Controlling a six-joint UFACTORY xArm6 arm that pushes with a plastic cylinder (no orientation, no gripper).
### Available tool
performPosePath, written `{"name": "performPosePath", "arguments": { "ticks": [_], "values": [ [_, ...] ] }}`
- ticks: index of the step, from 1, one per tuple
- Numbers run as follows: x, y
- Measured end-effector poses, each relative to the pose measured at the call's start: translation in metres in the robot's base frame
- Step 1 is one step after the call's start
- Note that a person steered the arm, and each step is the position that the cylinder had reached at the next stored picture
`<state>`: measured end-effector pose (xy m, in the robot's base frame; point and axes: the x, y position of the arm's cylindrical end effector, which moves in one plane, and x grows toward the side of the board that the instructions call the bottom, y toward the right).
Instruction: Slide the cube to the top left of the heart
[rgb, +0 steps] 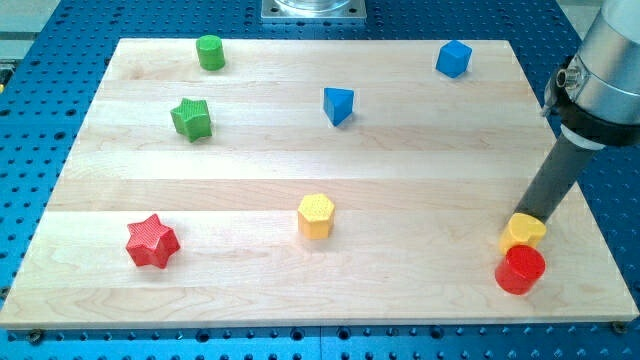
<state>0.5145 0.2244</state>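
The blue cube (453, 58) sits near the board's top right corner. The yellow heart (523, 232) lies at the lower right, touching a red cylinder (520, 270) just below it. My tip (528, 215) comes down from the view's right and rests right at the heart's upper edge. Its very end is partly hidden behind the heart. The tip is far below the cube, with bare board between them.
A blue wedge-shaped block (339, 105) lies at the upper middle. A green cylinder (210, 52) and a green star (191, 118) are at the upper left. A yellow hexagon (316, 215) is at the lower middle and a red star (152, 241) at the lower left. The wooden board's right edge (590, 215) is close to the heart.
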Motion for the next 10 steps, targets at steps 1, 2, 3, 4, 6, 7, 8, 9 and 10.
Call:
{"name": "performPosePath", "arguments": {
  "ticks": [1, 2, 3, 4, 6, 7, 8, 9, 10],
  "values": [
    [-0.079, -0.036],
    [-0.176, 0.01],
    [-0.271, 0.054],
    [-0.31, 0.017],
    [-0.193, -0.034],
    [-0.196, -0.038],
    [-0.214, -0.053],
    [-0.163, -0.061],
    [-0.146, -0.061]
  ]
}}
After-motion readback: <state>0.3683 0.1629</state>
